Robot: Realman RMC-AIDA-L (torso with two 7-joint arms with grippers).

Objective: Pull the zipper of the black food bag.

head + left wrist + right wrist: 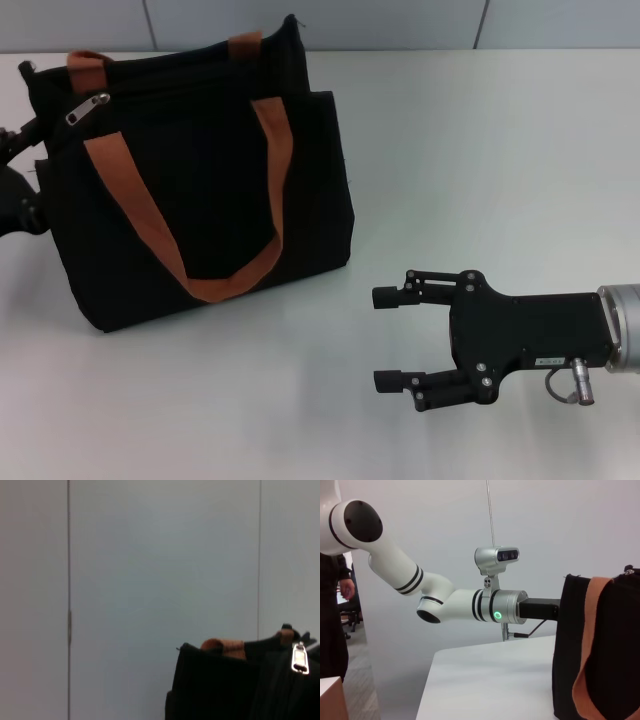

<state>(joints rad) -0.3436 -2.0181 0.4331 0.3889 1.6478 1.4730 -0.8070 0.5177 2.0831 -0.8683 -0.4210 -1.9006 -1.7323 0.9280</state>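
Head view shows the right gripper [388, 338] with fingers spread wide and empty, near the bag's lower corner. The left gripper [18, 135] sits against the black food bag [200, 190]; its fingers cannot be judged. The zipper [88, 108] lies untouched, so pulling remains, I judge.
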